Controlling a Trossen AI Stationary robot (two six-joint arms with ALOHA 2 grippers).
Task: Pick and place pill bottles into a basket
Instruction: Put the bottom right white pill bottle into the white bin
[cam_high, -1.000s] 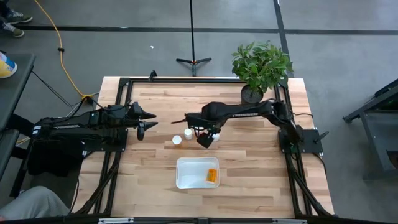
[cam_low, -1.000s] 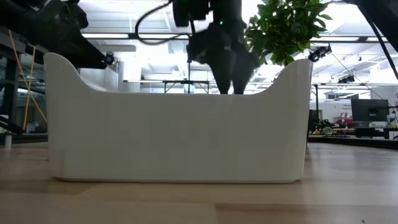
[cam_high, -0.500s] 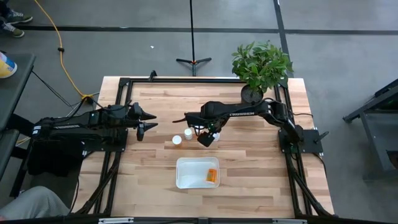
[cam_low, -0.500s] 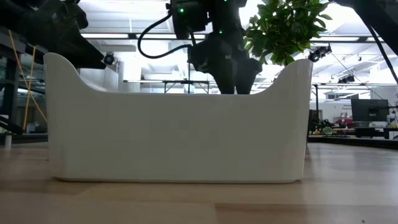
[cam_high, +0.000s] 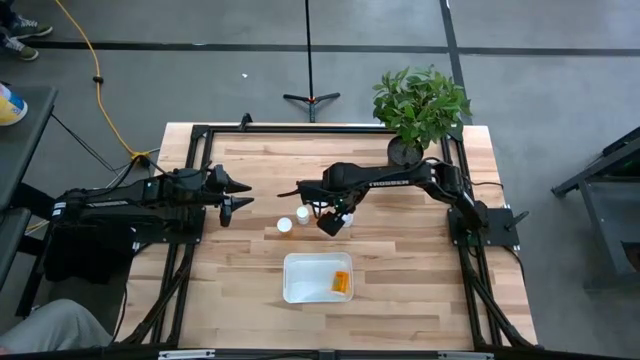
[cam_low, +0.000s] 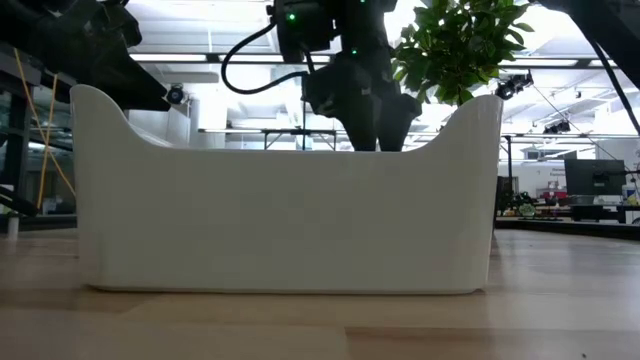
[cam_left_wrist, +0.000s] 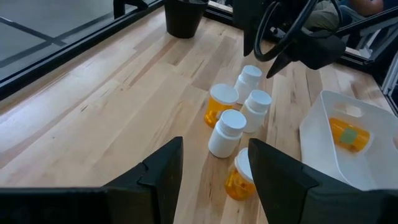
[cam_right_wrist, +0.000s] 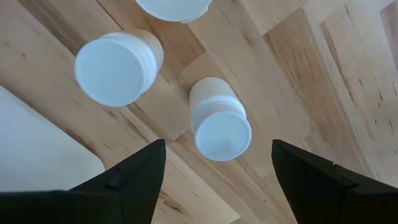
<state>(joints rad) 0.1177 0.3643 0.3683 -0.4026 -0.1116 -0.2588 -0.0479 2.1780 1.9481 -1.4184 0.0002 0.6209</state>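
Note:
Several small pill bottles with white caps stand in a cluster (cam_left_wrist: 239, 112) on the wooden table. In the high view the cluster (cam_high: 293, 219) is just beyond the white basket (cam_high: 300, 290). One orange bottle (cam_high: 341, 283) lies in the basket. My right gripper (cam_high: 330, 221) hangs open over the cluster, pointing down, its fingers on either side of one upright bottle (cam_right_wrist: 214, 118) and apart from it. My left gripper (cam_high: 232, 195) is open and empty, left of the cluster.
A potted plant (cam_high: 418, 110) stands at the far right of the table. The basket's wall (cam_low: 290, 220) fills the low view, with my right gripper (cam_low: 365, 110) behind it. A black frame runs along the table's edges. Bare wood lies right of the basket.
My right gripper has gone down a little toward the bottle cluster and then held still. It has stayed open. The bottles and the basket have not moved.

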